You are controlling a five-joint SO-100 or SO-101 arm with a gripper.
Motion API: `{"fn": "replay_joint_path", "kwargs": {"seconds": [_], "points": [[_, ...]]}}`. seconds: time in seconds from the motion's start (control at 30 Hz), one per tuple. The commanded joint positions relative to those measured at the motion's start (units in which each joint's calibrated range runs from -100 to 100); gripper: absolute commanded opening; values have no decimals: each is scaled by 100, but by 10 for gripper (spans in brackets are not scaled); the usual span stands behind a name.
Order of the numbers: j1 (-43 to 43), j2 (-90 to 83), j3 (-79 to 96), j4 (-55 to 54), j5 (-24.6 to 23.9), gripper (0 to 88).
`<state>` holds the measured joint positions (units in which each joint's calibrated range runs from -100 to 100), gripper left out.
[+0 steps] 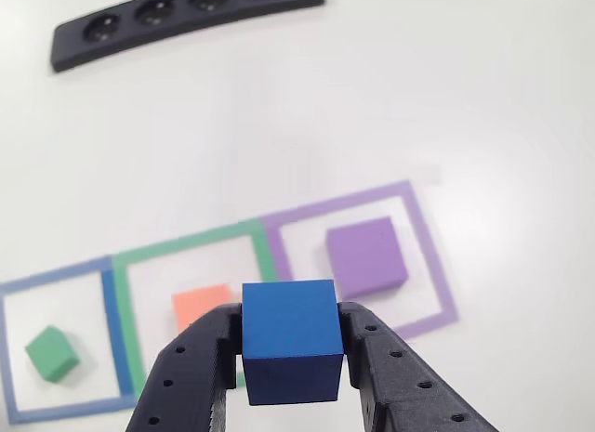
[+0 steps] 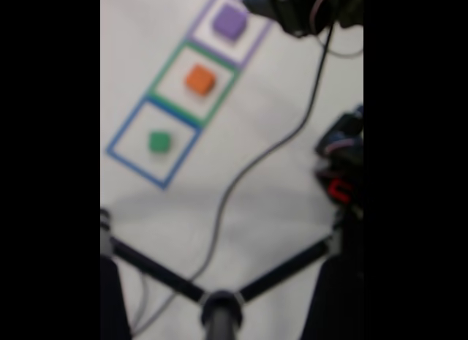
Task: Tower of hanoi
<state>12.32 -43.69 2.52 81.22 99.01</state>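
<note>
Black power strip (image 1: pixel 181 19) sits upper left; my black gripper (image 1: pixel 292 344) clamps the blue cube (image 1: pixel 290 339), hiding part of the orange block (image 1: pixel 200 307); fixed view adds a trailing grey cable (image 2: pixel 256 161).

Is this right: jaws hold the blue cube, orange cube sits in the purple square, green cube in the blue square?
One slip: the orange cube sits in the green square, not the purple one; the purple cube is there. The other view shows it. The blue cube in the jaws and the green cube in the blue square are right.
</note>
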Motion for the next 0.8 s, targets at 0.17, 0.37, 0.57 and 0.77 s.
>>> {"fn": "replay_joint_path", "kwargs": {"seconds": [0.17, 0.37, 0.57, 0.77], "points": [[846, -519, 1070, -858, 99, 12], [930, -607, 1497, -1254, 99, 13], [1082, -703, 2369, -1999, 99, 18], [1219, -703, 3923, -3763, 99, 16]]}}
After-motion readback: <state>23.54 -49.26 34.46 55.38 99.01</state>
